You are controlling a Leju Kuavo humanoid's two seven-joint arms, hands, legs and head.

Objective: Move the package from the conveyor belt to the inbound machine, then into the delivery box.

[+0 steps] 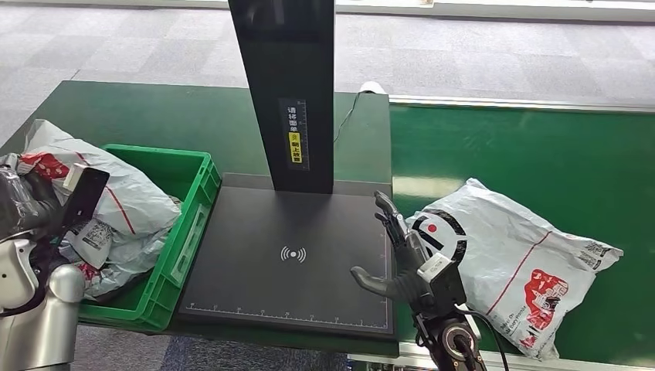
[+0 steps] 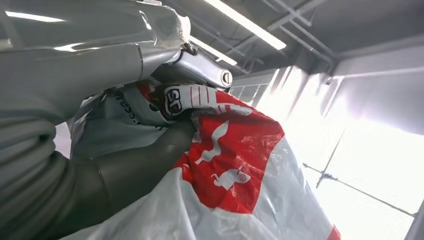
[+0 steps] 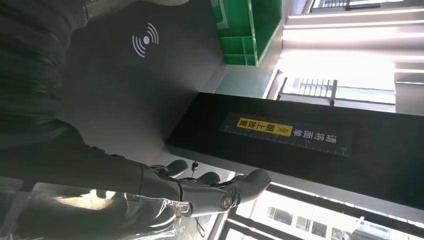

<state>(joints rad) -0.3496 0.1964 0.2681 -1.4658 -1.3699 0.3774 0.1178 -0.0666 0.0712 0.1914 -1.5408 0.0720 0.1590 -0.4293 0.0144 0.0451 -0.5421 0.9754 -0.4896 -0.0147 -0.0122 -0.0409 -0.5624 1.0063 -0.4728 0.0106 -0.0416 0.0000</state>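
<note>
**Two bags in play, and either could slip**

While the left hand (image 1: 35,205) grips one grey-and-red package (image 1: 116,197) over the green delivery box (image 1: 197,182), its plastic bunches around the fingers (image 2: 192,97), as the left wrist view shows close up. A thin film held by a fold can slide out, and from here the bag would likely land half across the box wall rather than inside.

To the side of the right hand (image 1: 405,259), which is spread and holds nothing, a second package (image 1: 517,267) lies flat on the conveyor belt (image 1: 541,154), just beside the back of that hand. The hand hovers at the edge of the inbound machine (image 1: 286,255). Reaching sideways, those spread fingers could snag the bag's loose edge and drag it, or push it away along the belt instead of lifting it.
</note>
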